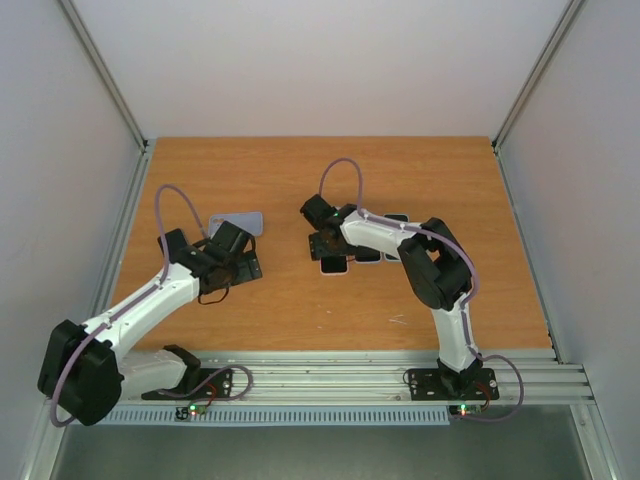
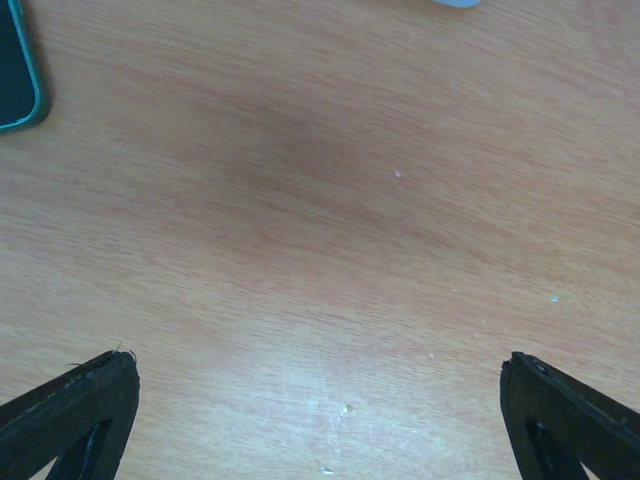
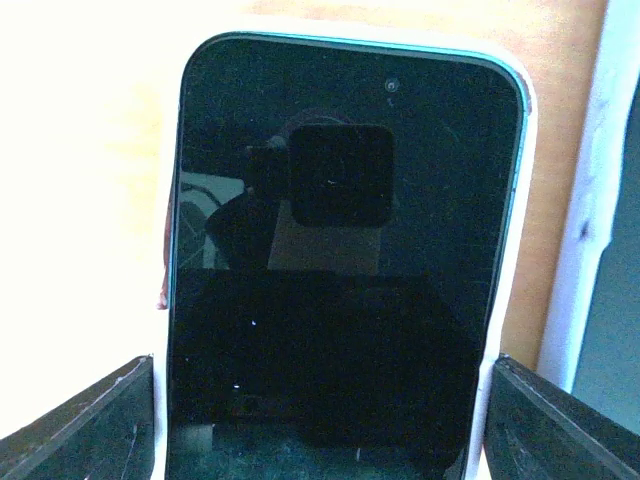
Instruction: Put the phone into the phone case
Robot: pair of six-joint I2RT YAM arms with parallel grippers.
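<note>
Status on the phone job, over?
Left gripper open over table. Right gripper straddles phone, grip unclear. Case apart near left gripper, nothing between.

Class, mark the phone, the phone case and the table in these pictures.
phone [image 3: 340,280], right wrist view, middle of its dark screen.
phone case [image 1: 237,222], top external view, middle of its pale blue face.
table [image 1: 300,170], top external view, bare wood at the far side.

Between the fingers of the right gripper [image 3: 322,365], the phone [image 3: 340,250] is cut off below; from above, the right arm [image 1: 380,232] hides most of it.
</note>
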